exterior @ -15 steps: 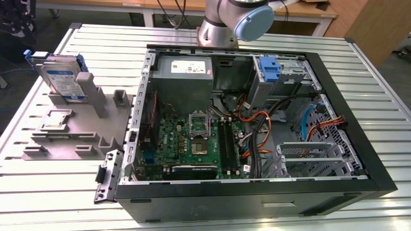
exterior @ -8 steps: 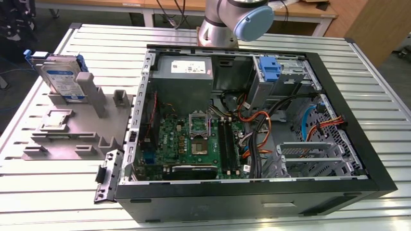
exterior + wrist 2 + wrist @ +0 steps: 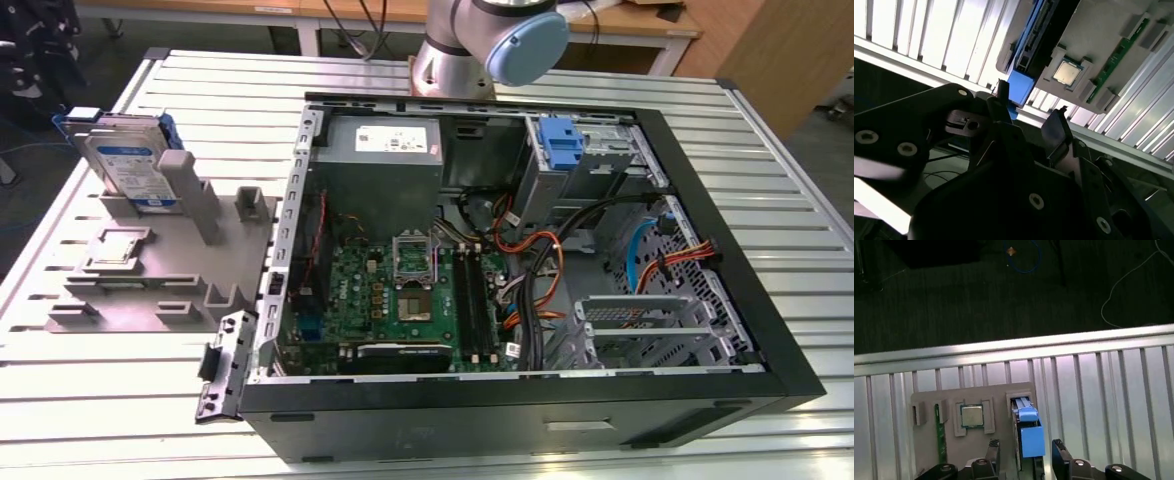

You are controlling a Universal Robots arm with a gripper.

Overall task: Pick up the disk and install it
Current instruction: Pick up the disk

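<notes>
The jaws stand spread, holding nothing; in the first wrist view the disk (image 3: 1029, 437) sits in line between them, some way beyond. It stands on edge in the grey holder (image 3: 160, 285) on the bench (image 3: 400, 70), to the exterior view's left of the open computer case (image 3: 534, 410). An off-centre approach could land one jaw on the disk's blue edge or the holder wall; a skewed pinch could jam the disk in its slot

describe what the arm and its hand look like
The arm is a silver-grey tube with a rounded pale blue cap on its joint. The hand is black, built of angular linkage plates dotted with round silver pins, and it ends in two slim black fingers.
</notes>
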